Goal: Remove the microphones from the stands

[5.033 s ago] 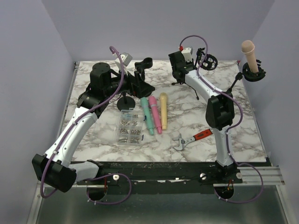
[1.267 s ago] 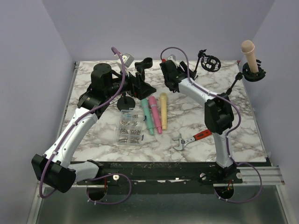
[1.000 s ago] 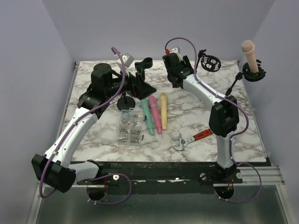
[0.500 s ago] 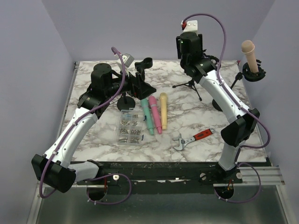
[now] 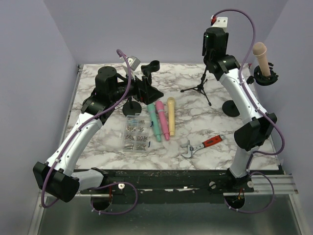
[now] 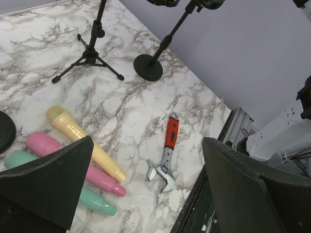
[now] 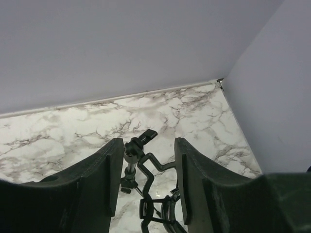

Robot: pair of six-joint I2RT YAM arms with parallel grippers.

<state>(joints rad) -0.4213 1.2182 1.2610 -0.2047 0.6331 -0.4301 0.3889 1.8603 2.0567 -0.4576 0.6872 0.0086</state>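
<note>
A beige microphone (image 5: 259, 55) stands upright in the black clip of a round-based stand (image 5: 232, 108) at the far right. My right gripper (image 5: 211, 55) is raised high at the back, left of that microphone and apart from it. In the right wrist view it is open (image 7: 148, 143), with the empty shock mount of a tripod stand (image 7: 150, 204) below its fingers. My left gripper (image 5: 146, 88) is open and empty (image 6: 146, 150) beside a second round-based stand with an empty clip (image 5: 151, 65).
Teal (image 5: 153, 120), pink (image 5: 162, 119) and yellow (image 5: 171, 115) microphones lie side by side mid-table. A clear box of screws (image 5: 135, 133) sits left of them. A red-handled wrench (image 5: 203, 145) lies near the front. The tripod's legs (image 5: 197, 89) spread at the back.
My right arm has swung from the middle back of the table up and to the right, and now hangs above the tripod stand. The left arm has not moved.
</note>
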